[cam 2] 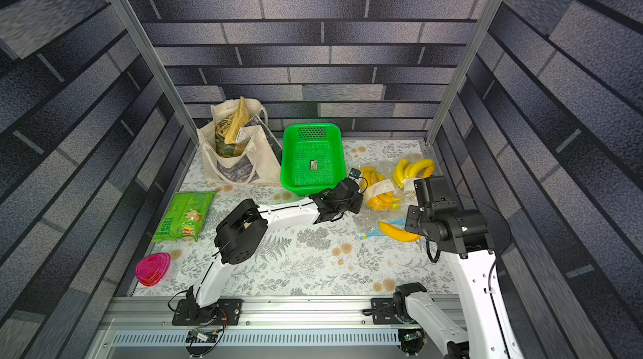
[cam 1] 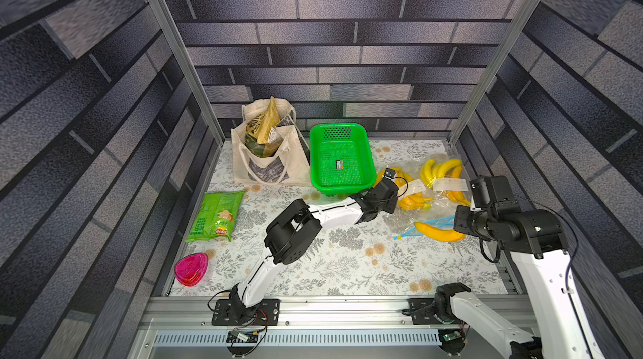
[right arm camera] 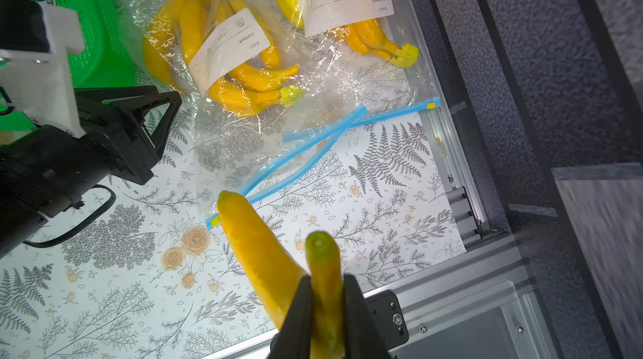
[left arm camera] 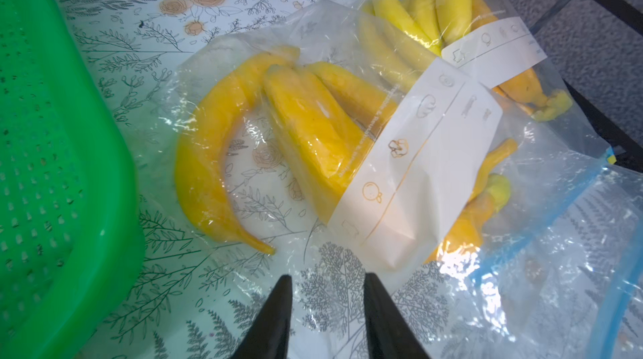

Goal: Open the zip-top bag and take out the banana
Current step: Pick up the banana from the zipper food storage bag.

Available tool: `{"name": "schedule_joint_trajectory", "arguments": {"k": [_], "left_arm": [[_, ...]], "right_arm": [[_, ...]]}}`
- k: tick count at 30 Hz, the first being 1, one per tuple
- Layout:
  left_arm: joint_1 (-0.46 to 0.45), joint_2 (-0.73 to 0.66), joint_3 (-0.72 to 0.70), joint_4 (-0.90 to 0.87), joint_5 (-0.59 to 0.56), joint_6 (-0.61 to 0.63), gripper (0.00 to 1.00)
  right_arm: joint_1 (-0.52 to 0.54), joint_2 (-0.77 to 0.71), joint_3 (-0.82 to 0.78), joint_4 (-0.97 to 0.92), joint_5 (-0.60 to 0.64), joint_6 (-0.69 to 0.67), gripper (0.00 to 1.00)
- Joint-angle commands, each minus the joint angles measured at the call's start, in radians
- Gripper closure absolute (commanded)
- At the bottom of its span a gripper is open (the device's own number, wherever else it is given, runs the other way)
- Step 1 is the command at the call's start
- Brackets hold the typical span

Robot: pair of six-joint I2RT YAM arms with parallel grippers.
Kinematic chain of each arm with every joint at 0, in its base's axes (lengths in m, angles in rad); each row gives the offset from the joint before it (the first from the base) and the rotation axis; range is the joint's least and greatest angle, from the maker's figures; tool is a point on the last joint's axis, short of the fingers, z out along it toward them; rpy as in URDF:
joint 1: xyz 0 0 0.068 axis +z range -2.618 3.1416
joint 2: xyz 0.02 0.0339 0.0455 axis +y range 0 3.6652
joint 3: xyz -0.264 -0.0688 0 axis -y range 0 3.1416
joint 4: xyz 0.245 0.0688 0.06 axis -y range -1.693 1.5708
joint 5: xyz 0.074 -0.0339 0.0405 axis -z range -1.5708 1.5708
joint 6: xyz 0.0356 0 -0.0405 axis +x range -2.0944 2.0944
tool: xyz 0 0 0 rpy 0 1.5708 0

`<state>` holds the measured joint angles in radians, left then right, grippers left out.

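We see the banana [right arm camera: 257, 253] already out of the bag: a single, smooth, orange-yellow fruit with a greenish stem. The right gripper [right arm camera: 327, 280] pinches it by the stem end, fingers pressed against both sides. In both top views the banana [cam 1: 435, 232] sits at the right side of the table [cam 1: 348, 263], with its free tip over the blue zip strip [right arm camera: 313, 138]. We cannot tell whether it touches the strip.

The zip-top bag [right arm camera: 229, 152] lies flat and crumpled on the floral cover, its clear plastic wrinkled and the zip parted into two diverging blue lines.

The left gripper [left arm camera: 327, 279] hangs over the bag's clear plastic with its fingers spread and nothing between them. Its arm reaches across the middle of the table.

Just behind the open bag lies a second bag of orange bananas [left arm camera: 313, 138] with a white label, and beyond it a third bag of yellow bananas [right arm camera: 348, 2], near the right wall. The green basket [cam 1: 339, 131] stands just beside the orange bunch. Farther left are a tote bag [cam 1: 264, 166], a green chips packet [cam 1: 215, 214] and a pink container [cam 1: 191, 268], well apart from the work.
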<state>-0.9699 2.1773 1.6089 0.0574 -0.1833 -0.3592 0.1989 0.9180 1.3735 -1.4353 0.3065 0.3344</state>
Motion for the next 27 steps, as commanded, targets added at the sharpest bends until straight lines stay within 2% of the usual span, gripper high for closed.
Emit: {"name": "schedule_joint_trajectory", "arguments": {"k": [1, 6, 13, 19, 23, 27], "left_arm": [[0.002, -0.123, -0.089, 0.037, -0.048, 0.035, 0.6], [0.022, -0.285, -0.273, 0.085, -0.078, 0.037, 0.55], [0.121, -0.579, -0.545, 0.056, -0.163, -0.05, 0.46], [0.267, -0.826, -0.719, -0.016, -0.173, -0.136, 0.4], [0.305, -0.959, -0.784, -0.066, -0.261, -0.124, 0.34], [0.333, -1.04, -0.835, -0.075, -0.272, -0.12, 0.33]], "right_arm": [[0.006, -0.005, 0.024, 0.035, -0.108, -0.008, 0.96], [0.006, 0.023, -0.012, 0.19, -0.202, 0.038, 0.96], [0.01, 0.125, -0.171, 0.571, -0.303, 0.2, 0.97], [0.07, 0.31, -0.182, 0.831, -0.291, 0.33, 0.98], [0.116, 0.45, -0.132, 0.971, -0.281, 0.414, 0.98], [0.164, 0.586, -0.054, 1.062, -0.231, 0.496, 0.98]]}}
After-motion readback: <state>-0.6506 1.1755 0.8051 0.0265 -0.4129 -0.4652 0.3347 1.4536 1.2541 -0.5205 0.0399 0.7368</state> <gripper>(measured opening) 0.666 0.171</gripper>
